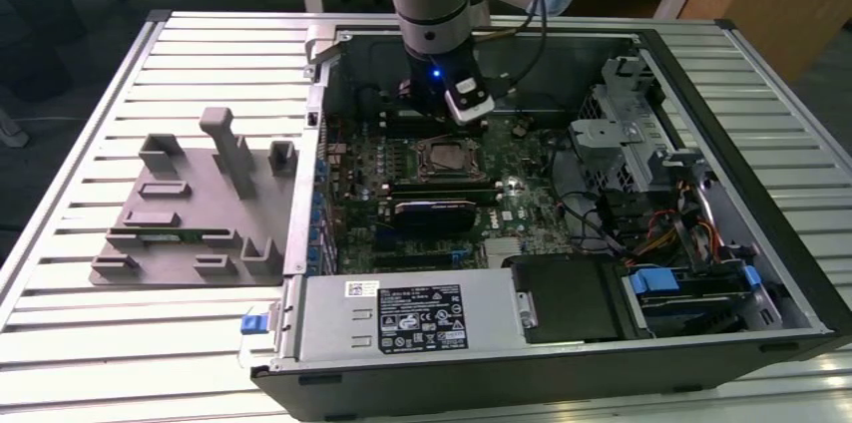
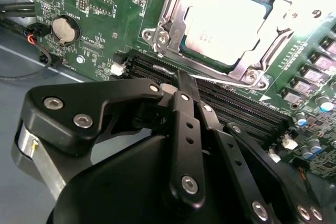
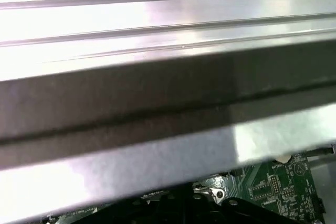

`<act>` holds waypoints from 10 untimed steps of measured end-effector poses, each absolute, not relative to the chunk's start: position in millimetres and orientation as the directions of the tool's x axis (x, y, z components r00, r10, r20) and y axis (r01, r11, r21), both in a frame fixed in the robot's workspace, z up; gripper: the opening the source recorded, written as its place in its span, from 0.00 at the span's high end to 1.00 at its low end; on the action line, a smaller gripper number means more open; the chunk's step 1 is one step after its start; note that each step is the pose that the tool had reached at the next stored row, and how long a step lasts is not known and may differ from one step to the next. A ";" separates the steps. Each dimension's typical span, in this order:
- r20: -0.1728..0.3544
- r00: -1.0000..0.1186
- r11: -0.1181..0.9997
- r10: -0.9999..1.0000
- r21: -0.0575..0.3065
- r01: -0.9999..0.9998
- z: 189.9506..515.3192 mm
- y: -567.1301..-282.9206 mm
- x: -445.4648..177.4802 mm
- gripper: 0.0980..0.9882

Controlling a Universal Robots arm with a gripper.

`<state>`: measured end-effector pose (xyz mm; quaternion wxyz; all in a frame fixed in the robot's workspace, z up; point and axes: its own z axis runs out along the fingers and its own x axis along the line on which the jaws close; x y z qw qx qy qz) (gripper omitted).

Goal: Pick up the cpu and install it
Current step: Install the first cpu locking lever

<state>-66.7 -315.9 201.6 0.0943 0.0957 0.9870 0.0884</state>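
Observation:
The cpu (image 2: 226, 22) is a flat silver square lying inside the metal-framed socket (image 2: 163, 35) on the green motherboard (image 2: 105, 3). In the second wrist view my gripper (image 2: 187, 81) hangs just short of the socket, over the black memory slots (image 2: 231, 106). Its black fingers (image 2: 181, 129) meet at one thin tip with nothing between them. In the exterior view the arm (image 1: 433, 24) reaches down into the open computer case (image 1: 665, 54), and its lower end with the white camera (image 1: 466, 99) is just behind the socket (image 1: 446, 157).
A round coin battery (image 2: 64, 29) and thin cables (image 2: 31, 38) lie near the board's edge. A black heatsink block (image 1: 433, 213), the power supply (image 1: 399, 318) and drive cages (image 1: 626, 134) crowd the case. A grey parts fixture (image 1: 200, 199) stands on the slatted table at the exterior view's left.

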 end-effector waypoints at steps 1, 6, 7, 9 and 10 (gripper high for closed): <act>-0.170 -0.964 0.966 0.207 0.192 0.174 201.3 -315.8 -66.6 0.99; -0.170 -0.961 0.964 0.220 0.189 0.187 199.1 -315.6 -66.7 0.99; -0.170 -0.960 0.963 0.223 0.189 0.191 198.7 -315.4 -66.7 0.99; -0.170 -0.958 0.962 0.231 0.188 0.199 197.7 -314.7 -66.7 0.99; -0.170 -0.957 0.961 0.236 0.187 0.204 197.2 -314.4 -66.7 0.99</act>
